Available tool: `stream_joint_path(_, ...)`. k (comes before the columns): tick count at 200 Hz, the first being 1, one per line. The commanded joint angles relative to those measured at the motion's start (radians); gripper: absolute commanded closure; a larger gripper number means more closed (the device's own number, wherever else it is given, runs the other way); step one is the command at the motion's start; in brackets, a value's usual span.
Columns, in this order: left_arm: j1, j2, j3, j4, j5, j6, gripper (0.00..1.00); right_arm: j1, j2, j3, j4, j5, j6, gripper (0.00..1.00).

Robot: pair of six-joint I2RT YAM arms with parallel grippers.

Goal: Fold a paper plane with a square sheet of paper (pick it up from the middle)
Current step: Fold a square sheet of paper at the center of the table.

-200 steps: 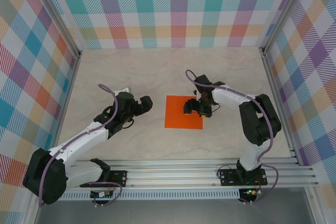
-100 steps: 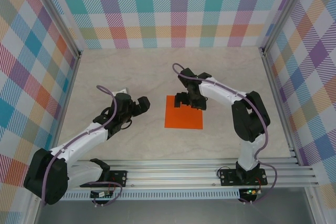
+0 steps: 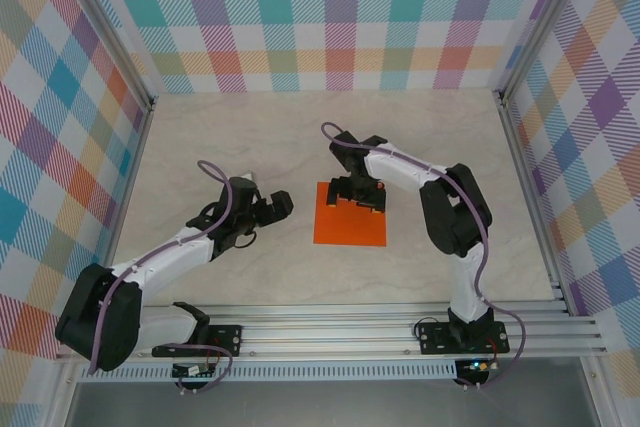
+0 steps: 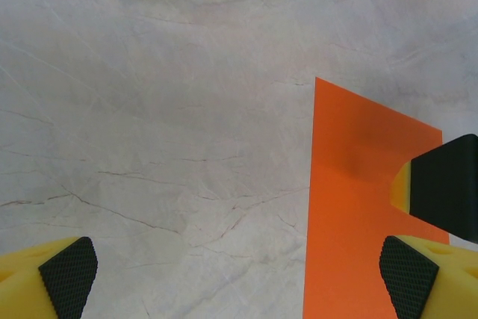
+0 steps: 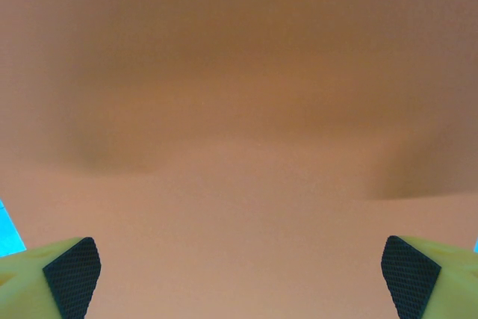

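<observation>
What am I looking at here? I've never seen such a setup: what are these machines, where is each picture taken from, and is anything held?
These are two robot arms bolted at the near edge of a pale table. The overhead picture looks down from above and behind them; the other two come from a camera on each wrist, with that gripper's yellow fingertips at the bottom corners. One square sheet of paper, bright orange, lies flat on the table. The left gripper stands open, just left of the sheet and apart from it. The right gripper is open too, low over the sheet's far edge. Nothing is held.
</observation>
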Motion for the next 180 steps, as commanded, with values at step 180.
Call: stream_joint_path(180, 0.015, 0.025, 0.046, -0.008, 0.019, 0.043, 0.00, 0.032, 0.217, 0.088, -0.127, 0.061, -0.046, 0.00)
